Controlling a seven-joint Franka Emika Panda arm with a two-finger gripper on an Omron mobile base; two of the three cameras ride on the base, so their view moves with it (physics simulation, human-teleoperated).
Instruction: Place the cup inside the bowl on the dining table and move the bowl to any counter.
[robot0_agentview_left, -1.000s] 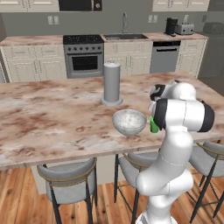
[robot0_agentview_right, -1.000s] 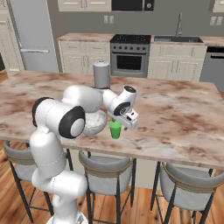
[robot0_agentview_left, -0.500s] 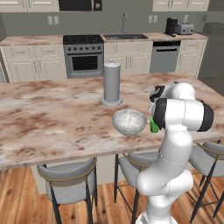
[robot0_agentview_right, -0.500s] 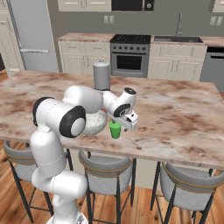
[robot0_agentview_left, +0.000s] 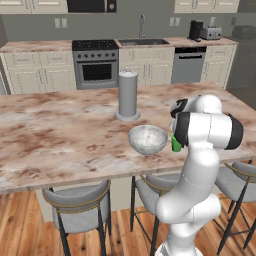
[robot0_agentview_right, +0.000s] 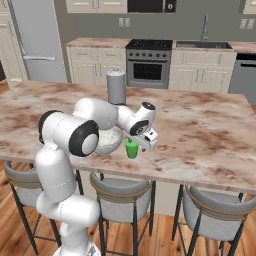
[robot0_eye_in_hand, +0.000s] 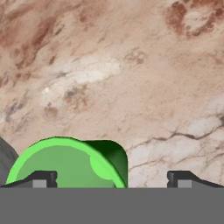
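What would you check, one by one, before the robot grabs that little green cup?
1. Gripper open: ok, fingertips stand wide apart.
2. Cup upright on the dining table: ok.
3. Cup centred between the fingers: not ok, in the hand view it sits toward the left fingertip.
4. Bowl upright and empty beside the cup: ok.
5. Tall grey cylinder out of the way: ok, it stands behind the bowl.
6. Gripper low enough to close on the cup: cannot tell.
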